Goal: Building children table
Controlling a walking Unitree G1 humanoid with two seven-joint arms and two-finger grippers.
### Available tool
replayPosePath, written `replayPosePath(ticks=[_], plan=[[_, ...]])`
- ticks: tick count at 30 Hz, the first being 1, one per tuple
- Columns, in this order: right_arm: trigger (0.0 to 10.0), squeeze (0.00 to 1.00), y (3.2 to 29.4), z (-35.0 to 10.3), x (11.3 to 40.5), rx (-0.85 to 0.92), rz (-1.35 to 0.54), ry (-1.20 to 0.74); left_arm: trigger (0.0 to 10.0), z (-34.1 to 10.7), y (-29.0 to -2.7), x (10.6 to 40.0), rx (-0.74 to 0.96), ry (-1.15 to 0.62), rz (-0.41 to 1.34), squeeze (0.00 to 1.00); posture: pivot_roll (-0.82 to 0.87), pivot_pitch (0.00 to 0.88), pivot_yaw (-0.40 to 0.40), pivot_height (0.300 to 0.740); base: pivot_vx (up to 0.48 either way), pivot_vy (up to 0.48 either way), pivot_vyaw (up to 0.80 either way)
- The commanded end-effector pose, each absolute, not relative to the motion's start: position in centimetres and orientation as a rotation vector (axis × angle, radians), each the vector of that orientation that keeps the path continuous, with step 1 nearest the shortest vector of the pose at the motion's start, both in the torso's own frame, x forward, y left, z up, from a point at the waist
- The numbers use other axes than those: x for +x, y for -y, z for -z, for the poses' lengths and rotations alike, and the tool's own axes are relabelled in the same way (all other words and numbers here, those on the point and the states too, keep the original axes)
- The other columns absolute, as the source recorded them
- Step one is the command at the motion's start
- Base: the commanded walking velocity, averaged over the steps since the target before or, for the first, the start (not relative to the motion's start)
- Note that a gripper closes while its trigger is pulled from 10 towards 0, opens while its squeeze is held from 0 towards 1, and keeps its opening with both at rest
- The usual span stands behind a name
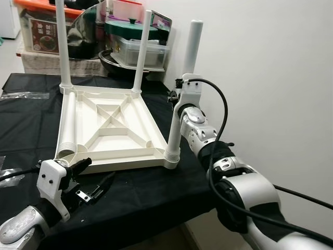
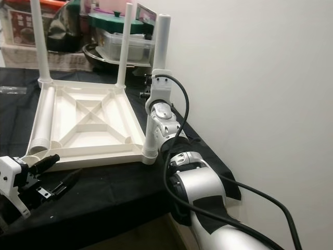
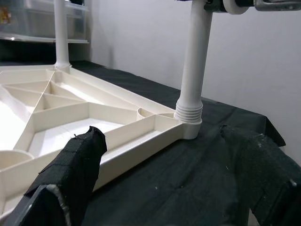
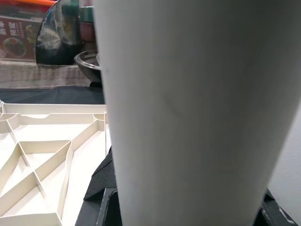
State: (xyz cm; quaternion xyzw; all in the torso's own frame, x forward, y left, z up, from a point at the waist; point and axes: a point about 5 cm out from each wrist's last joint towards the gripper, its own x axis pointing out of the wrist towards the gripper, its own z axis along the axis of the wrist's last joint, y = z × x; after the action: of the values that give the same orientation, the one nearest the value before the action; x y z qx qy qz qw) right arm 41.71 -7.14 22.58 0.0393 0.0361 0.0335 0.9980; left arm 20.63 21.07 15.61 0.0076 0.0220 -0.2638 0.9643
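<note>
- Nearest, the left gripper (image 1: 91,179) hovers low over the black cloth (image 1: 135,198) at the near left, fingers spread wide and holding nothing; it points toward the near edge of the upturned tabletop (image 1: 106,127).
- Just beyond it, a loose leg (image 1: 67,136) lies flat inside the tabletop along its left rail, its threaded end touching the empty near-left socket (image 1: 78,152).
- At the near-right corner, the right gripper (image 1: 179,96) is closed around the upright leg (image 1: 182,91) about halfway up, with the leg's ribbed collar sitting in the corner socket (image 1: 171,159).
- To finish this step well, I judge the right gripper should keep the leg plumb and press straight down while twisting, so the collar seats evenly instead of cross-threading; the left gripper could steady the tabletop's near rail so it does not slide on the cloth.
- Farther back, two more legs, far-left (image 1: 61,41) and far-right (image 1: 141,52), stand upright in their corners.
- Beyond the cloth, pots and boxes (image 1: 125,36) crowd the far wall.
</note>
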Motion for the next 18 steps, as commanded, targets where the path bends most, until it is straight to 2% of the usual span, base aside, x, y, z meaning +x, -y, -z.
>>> replayPosePath(ticks=[1,9,18], plan=[[0.0,0.00,8.1,-16.1,40.4,0.102,-0.037,-0.352,10.0,-15.5,-20.5,20.6,0.015,-0.037,0.546,0.00,0.15,0.000,-0.232,0.740,0.000,0.000,0.00],[0.0,0.00,8.7,-12.6,39.1,0.357,0.037,-0.513,10.0,-15.6,-20.8,20.5,0.018,-0.047,0.549,0.00,0.15,0.000,-0.221,0.740,0.000,0.000,0.00],[0.0,0.00,8.2,-11.8,38.6,0.312,0.003,-0.497,10.0,-15.7,-21.1,20.6,0.022,-0.049,0.549,0.00,0.15,0.000,-0.208,0.740,0.000,0.000,0.00]])
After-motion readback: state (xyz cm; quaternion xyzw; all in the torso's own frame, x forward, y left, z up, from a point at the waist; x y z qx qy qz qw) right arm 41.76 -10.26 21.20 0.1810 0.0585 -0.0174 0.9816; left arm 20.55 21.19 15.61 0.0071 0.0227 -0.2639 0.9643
